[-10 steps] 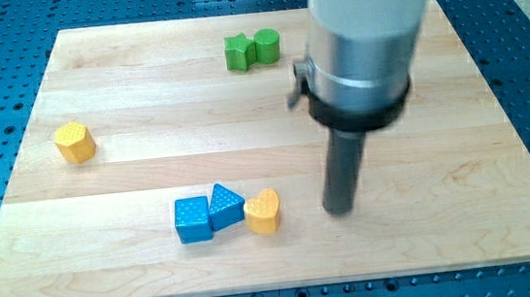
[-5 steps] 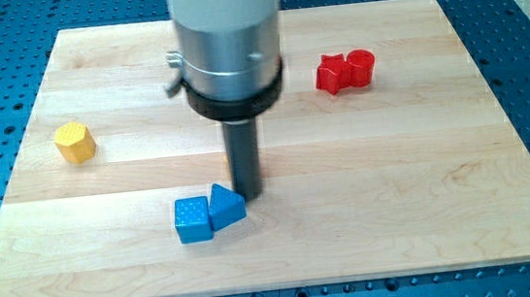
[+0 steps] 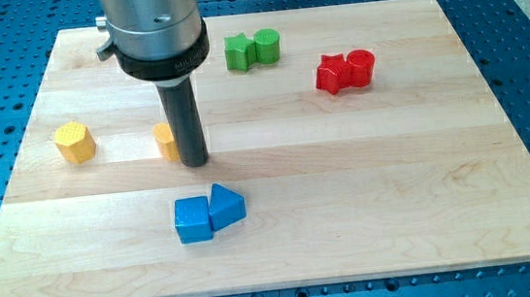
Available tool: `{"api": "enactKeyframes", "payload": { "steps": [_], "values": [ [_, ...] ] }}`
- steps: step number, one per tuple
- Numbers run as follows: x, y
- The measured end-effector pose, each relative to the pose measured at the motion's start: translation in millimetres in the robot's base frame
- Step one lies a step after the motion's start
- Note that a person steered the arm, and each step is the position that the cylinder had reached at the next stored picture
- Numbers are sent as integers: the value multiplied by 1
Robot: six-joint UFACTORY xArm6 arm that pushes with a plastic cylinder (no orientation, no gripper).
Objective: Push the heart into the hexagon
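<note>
The yellow heart [image 3: 164,141] lies on the desk [image 3: 395,185] in the left half of the view, largely hidden behind the rod [image 3: 184,117]; only its left edge shows, so its shape cannot be confirmed from this frame. My tip [image 3: 195,162] stands on the desk just to the heart's right, touching it or nearly so; contact cannot be settled. There is no pincer on this arm, so no state of one can be told.

The yellow hexagon [image 3: 75,142] sits to the heart's left, at about the same height in the view, apart from it with bare wood between.

Toward the view's bottom from the heart, a blue cube [image 3: 193,220] and a blue triangle [image 3: 226,206] lie side by side, touching, the cube on the left. They are clear of the heart and of the tip.

Toward the view's top and right of the heart, a green star [image 3: 238,52] and a green cylinder [image 3: 267,45] stand pressed together near the desk's far edge. Farther right of the heart, a red star [image 3: 333,73] and a red cylinder [image 3: 360,66] also touch each other, well apart from the heart.
</note>
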State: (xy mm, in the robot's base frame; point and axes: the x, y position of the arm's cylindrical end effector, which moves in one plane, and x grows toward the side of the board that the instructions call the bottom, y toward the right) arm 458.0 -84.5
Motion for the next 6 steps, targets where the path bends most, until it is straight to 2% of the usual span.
{"api": "enactKeyframes", "payload": {
  "steps": [1, 3, 5, 6],
  "values": [
    [-21, 16],
    [-28, -51],
    [-25, -84],
    [27, -58]
  ]
}}
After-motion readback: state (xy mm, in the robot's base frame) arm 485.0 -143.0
